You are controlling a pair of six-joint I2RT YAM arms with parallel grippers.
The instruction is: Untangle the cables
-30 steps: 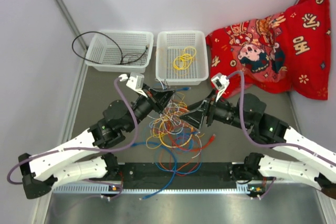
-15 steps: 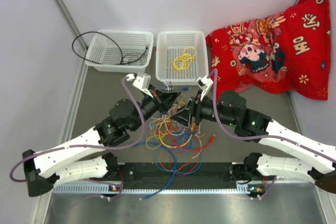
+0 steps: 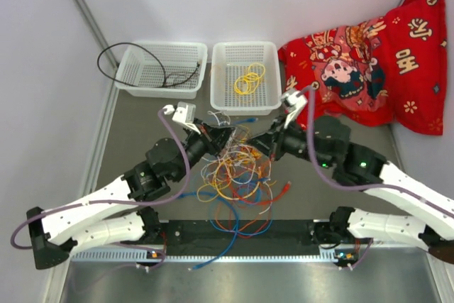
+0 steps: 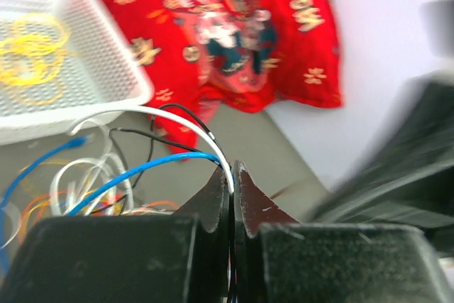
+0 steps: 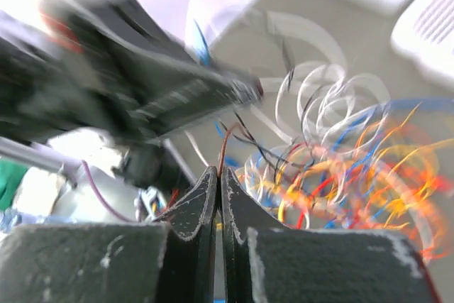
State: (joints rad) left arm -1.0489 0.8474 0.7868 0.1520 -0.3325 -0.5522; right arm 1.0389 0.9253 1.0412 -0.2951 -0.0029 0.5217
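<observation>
The left basket (image 3: 135, 89) holds one black cable (image 3: 164, 70), which I take to be a bin for strands already sorted out. My left gripper (image 3: 227, 133) reaches to the far edge of the heap; in its wrist view the fingers (image 4: 213, 200) are pressed together on white, blue and black strands, pinched so that end of the knot can't slide. The cables (image 3: 234, 175) lie in a loose tangle on the table between my two arms, with their top pulled up toward both grippers. Behind them the second basket (image 3: 217, 76) keeps a yellow cable (image 3: 248, 78) coiled apart. My right gripper (image 3: 261, 144) meets the heap from the other side, jaws clamped on a thin reddish wire (image 5: 222, 148), I judge to draw it away from the left's hold. The red cushion (image 3: 369, 62) sits well clear.
</observation>
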